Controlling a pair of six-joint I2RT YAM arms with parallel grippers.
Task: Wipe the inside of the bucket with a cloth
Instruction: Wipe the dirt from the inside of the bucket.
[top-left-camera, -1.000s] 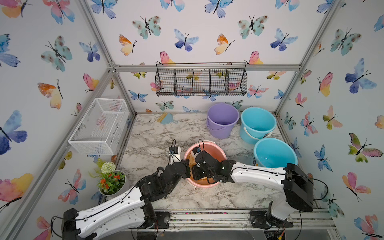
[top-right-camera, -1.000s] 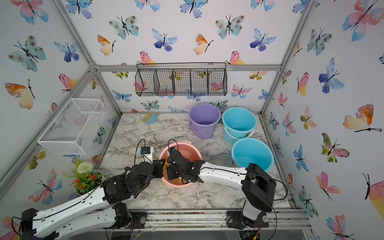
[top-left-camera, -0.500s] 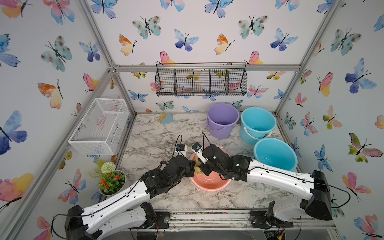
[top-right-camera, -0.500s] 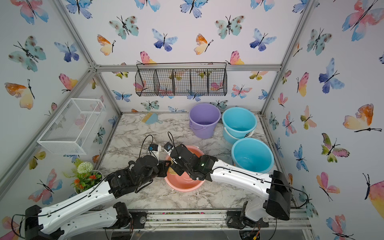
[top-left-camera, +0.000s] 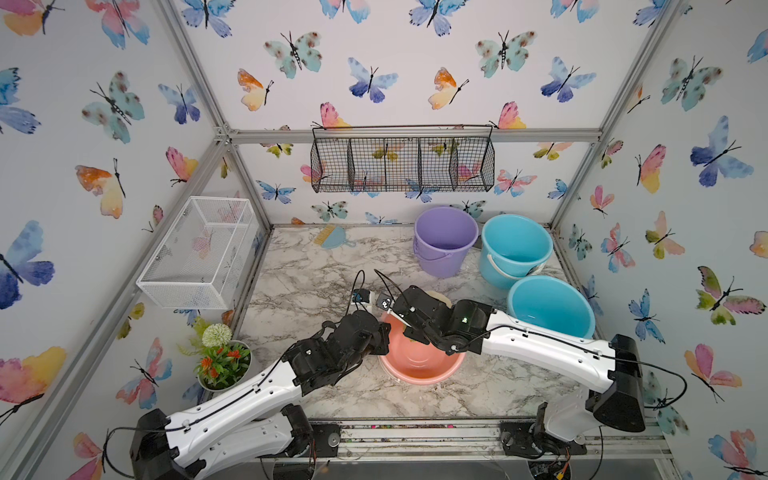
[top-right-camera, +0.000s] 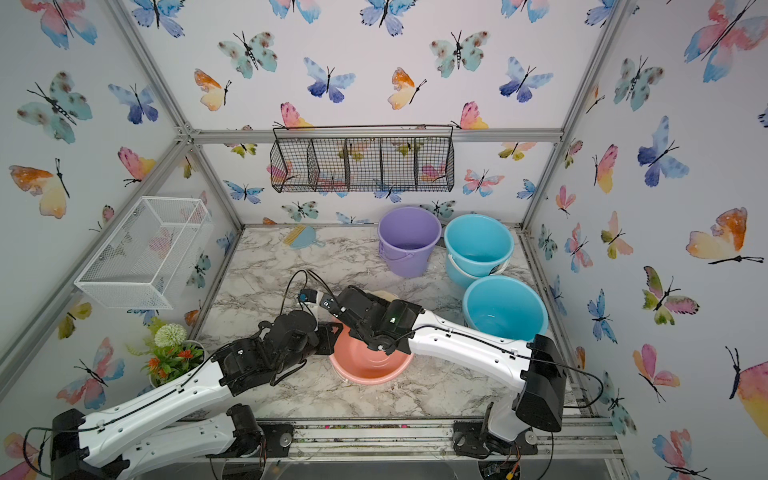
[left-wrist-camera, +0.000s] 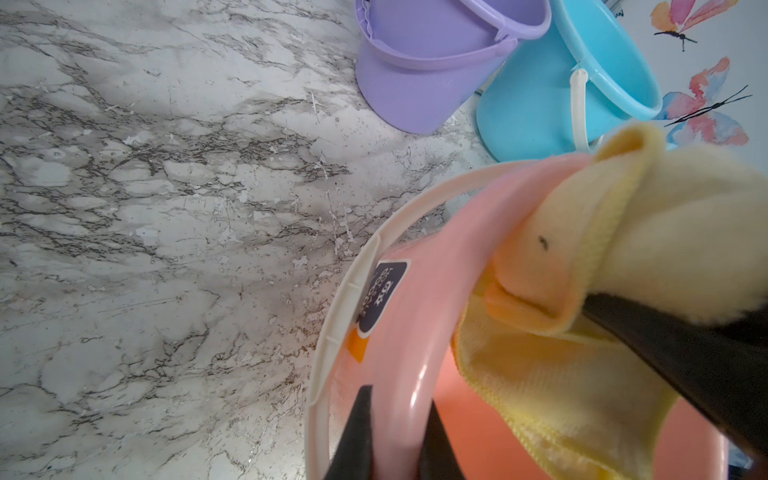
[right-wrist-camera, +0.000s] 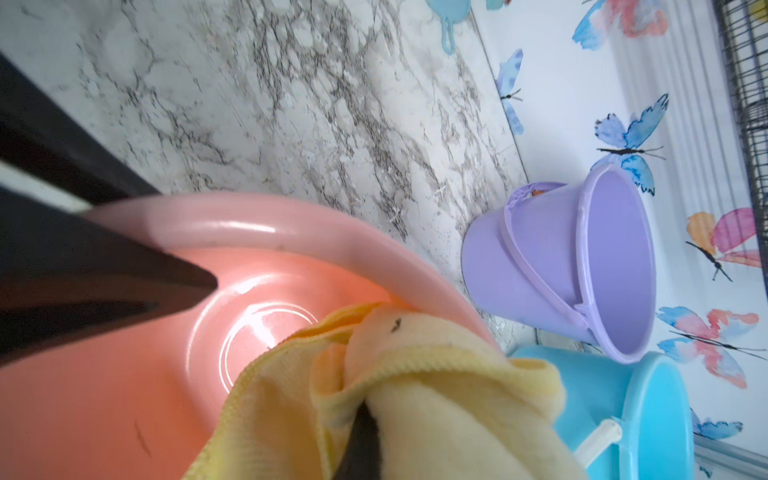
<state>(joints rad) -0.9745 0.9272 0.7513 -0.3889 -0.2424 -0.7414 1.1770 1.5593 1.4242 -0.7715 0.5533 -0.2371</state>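
Note:
A pink bucket (top-left-camera: 419, 368) (top-right-camera: 368, 368) stands at the table's front middle. My left gripper (left-wrist-camera: 399, 436) (top-left-camera: 384, 332) is shut on the bucket's near-left rim (left-wrist-camera: 415, 332), one finger outside and one inside. The pale yellow cloth (left-wrist-camera: 561, 374) (right-wrist-camera: 436, 395) hangs from my right gripper (right-wrist-camera: 365, 440), which is shut on it. The cloth lies against the inner wall at the bucket's far side and bunches over the rim (right-wrist-camera: 249, 220) there. In both top views the right wrist covers most of the cloth; only a pale bit (top-left-camera: 441, 296) shows.
A purple bucket (top-left-camera: 445, 241) and two blue buckets (top-left-camera: 515, 249) (top-left-camera: 550, 305) stand at the back right, close to the pink one. A potted plant (top-left-camera: 220, 361) is at the front left. A white wire basket (top-left-camera: 199, 249) and a black wire rack (top-left-camera: 402, 164) hang on the walls.
My right gripper has drawn the cloth from deep in the bucket up to its far rim. The bucket has shifted a little toward the front, with the left gripper still on its rim.

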